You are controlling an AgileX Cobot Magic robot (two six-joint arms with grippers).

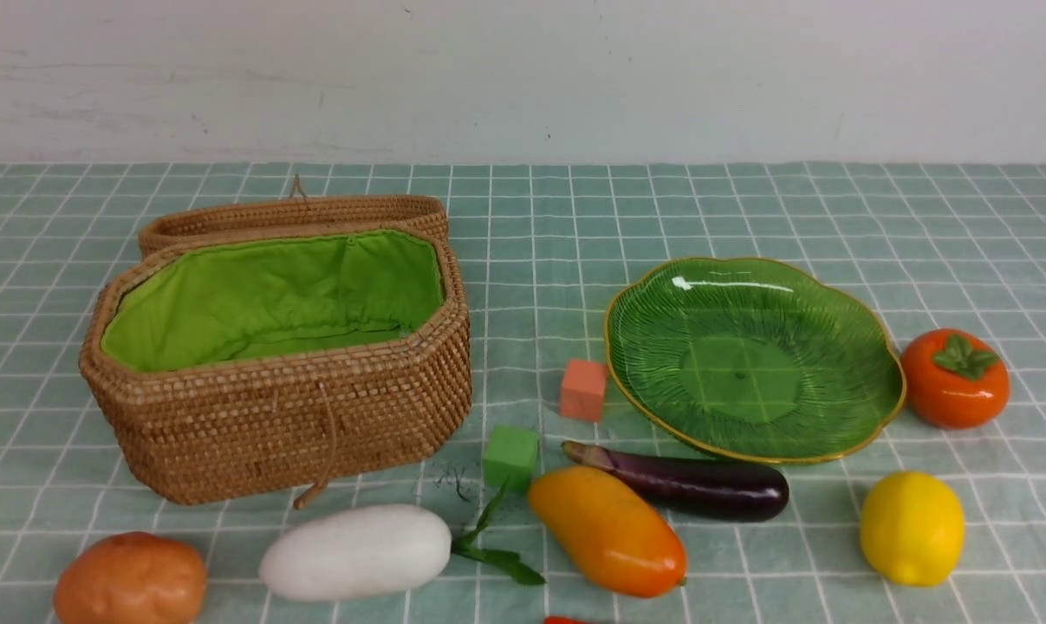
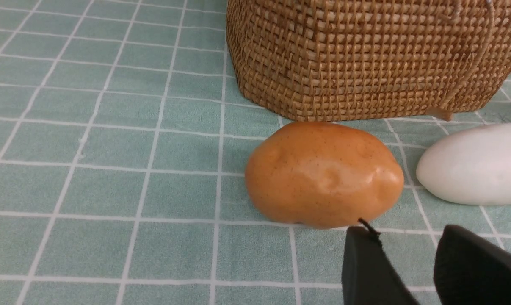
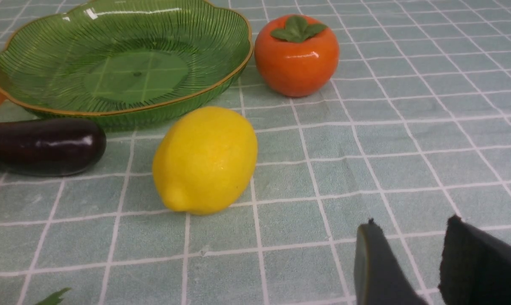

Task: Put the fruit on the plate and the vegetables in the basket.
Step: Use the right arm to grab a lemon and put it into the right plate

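Note:
The open wicker basket (image 1: pixel 280 433) stands at the left, its green lining empty. The green plate (image 1: pixel 748 355) lies empty at the right. The persimmon (image 1: pixel 954 378) and lemon (image 1: pixel 912 528) lie right of the plate, and the mango (image 1: pixel 607 529) and eggplant (image 1: pixel 696 484) in front of it. The radish (image 1: pixel 355 552) and potato (image 1: pixel 130 580) lie in front of the basket. A red carrot tip (image 1: pixel 566 620) shows at the bottom edge. My left gripper (image 2: pixel 407 231) is open and empty just short of the potato (image 2: pixel 323 174). My right gripper (image 3: pixel 412 223) is open and empty near the lemon (image 3: pixel 205 160).
The basket's lid (image 1: pixel 293 217) leans behind the basket. A green cube (image 1: pixel 510 456) and a salmon-pink cube (image 1: pixel 583 389) sit between basket and plate. A checked green cloth covers the table, with a white wall behind. Neither arm shows in the front view.

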